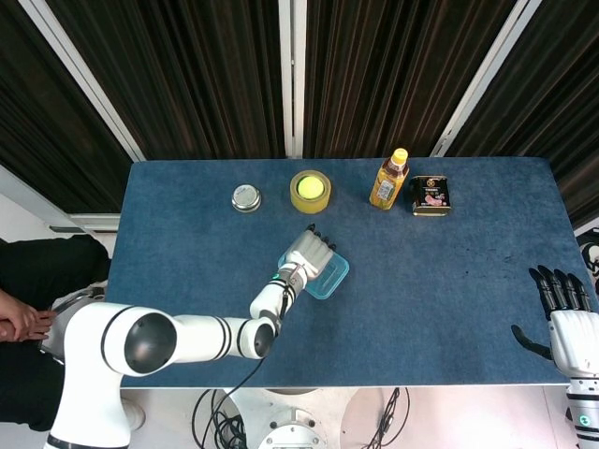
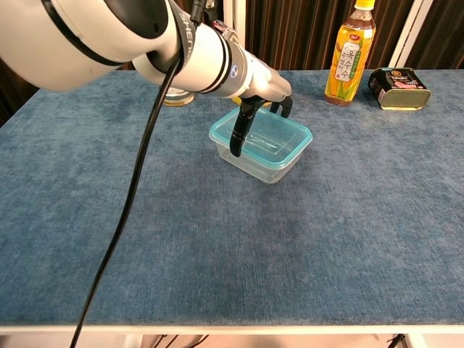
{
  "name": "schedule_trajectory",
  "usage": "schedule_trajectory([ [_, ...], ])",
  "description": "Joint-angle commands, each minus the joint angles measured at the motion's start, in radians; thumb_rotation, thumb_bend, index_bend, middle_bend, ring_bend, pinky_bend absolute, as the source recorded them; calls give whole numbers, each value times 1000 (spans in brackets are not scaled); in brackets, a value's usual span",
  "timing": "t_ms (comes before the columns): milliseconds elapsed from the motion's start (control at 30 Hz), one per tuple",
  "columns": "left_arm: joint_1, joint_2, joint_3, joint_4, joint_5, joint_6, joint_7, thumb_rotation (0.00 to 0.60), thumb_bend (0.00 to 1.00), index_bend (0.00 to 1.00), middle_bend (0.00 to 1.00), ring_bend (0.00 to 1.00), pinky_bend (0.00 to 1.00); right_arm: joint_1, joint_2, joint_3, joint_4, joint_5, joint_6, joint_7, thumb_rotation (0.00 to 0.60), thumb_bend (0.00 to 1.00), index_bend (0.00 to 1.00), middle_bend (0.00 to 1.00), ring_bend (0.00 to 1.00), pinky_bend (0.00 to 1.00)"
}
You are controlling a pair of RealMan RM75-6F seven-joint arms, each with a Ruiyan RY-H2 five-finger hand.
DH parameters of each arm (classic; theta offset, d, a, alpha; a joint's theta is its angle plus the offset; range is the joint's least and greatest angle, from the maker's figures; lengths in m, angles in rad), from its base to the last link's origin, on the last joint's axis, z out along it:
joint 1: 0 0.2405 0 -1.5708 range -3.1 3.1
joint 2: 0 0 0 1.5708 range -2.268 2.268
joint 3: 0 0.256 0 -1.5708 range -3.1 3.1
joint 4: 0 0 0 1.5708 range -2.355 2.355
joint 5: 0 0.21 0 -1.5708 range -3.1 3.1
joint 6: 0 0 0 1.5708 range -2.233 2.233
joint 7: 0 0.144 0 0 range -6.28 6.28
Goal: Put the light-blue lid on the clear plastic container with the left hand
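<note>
The light-blue lid [image 2: 274, 135] lies flat on the clear plastic container [image 2: 265, 169] near the middle of the blue table. My left hand [image 2: 255, 107] reaches over it from the left, thumb down on the near-left rim and fingers curled over the far rim, gripping the lid. In the head view the left hand [image 1: 307, 253] covers most of the lid [image 1: 329, 274]. My right hand [image 1: 564, 316] hangs off the table's right front corner, fingers spread and empty.
Along the back edge stand a yellow drink bottle [image 2: 351, 51], a flat dark tin [image 2: 399, 78], a yellow round object [image 1: 310, 190] and a small silver tin [image 1: 246, 197]. A person's hand [image 1: 14, 318] shows at the far left, off the table.
</note>
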Motion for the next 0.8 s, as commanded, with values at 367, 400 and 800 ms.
schedule_trajectory([
  [367, 19, -2, -18, -15, 2, 28, -5, 600, 57, 62, 65, 3, 96, -7, 0, 0, 3, -1, 9, 6, 600, 149, 0, 61, 0, 9],
  [400, 22, -1, -20, -17, 6, 30, -7, 600, 55, 42, 47, 0, 92, -7, 0, 0, 3, -2, 10, 6, 600, 151, 0, 61, 0, 9],
  [800, 108, 82, -46, -156, 167, 122, -83, 600, 55, 2, 0, 0, 59, -14, 9, 0, -5, -15, 27, 9, 600, 155, 0, 61, 0, 9],
])
